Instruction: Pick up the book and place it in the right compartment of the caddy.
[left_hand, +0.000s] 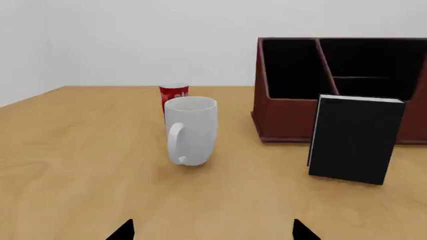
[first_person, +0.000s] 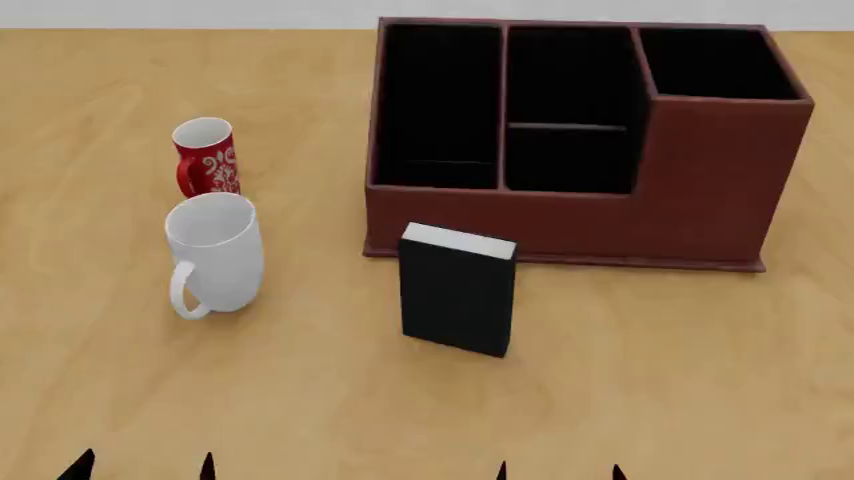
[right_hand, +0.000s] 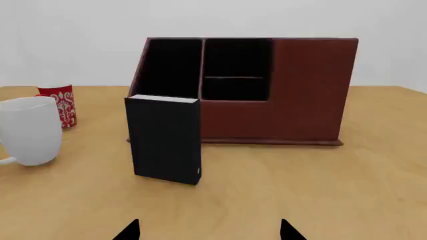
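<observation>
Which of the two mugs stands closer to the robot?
The plain white mug, with its handle facing the robot. The smaller red patterned mug stands just behind it, farther back on the table. Both are upright, left of the caddy.

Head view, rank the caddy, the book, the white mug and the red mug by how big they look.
1. caddy
2. book
3. white mug
4. red mug, though it stands farther from the camera, so its true size against the white mug is unsure.
</observation>
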